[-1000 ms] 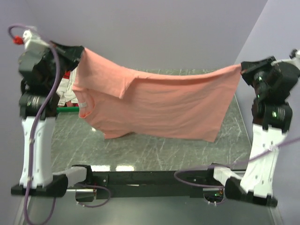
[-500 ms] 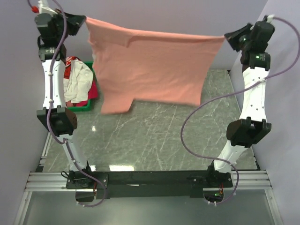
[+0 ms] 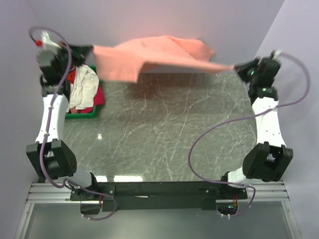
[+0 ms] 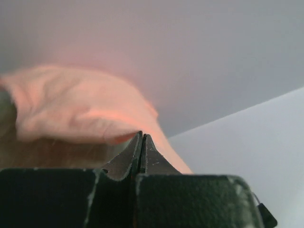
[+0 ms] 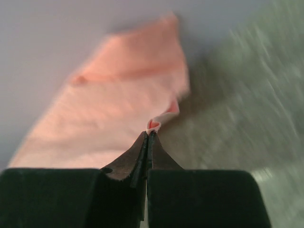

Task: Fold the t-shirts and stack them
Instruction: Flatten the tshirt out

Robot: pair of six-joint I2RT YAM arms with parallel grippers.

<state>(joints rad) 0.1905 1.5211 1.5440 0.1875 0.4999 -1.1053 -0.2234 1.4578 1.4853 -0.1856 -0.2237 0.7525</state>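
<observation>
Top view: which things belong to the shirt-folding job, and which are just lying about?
Job: salmon-pink t-shirt, stretched between left pincer and right pincer; white t-shirt and magenta t-shirt, heaped at left.
Lying about: green tray; marble table.

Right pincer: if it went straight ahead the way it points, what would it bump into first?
The right pincer would push into the salmon-pink t-shirt it pinches, which stretches out just ahead. Beyond that it would probably meet the purple wall, though depth is unclear.
</observation>
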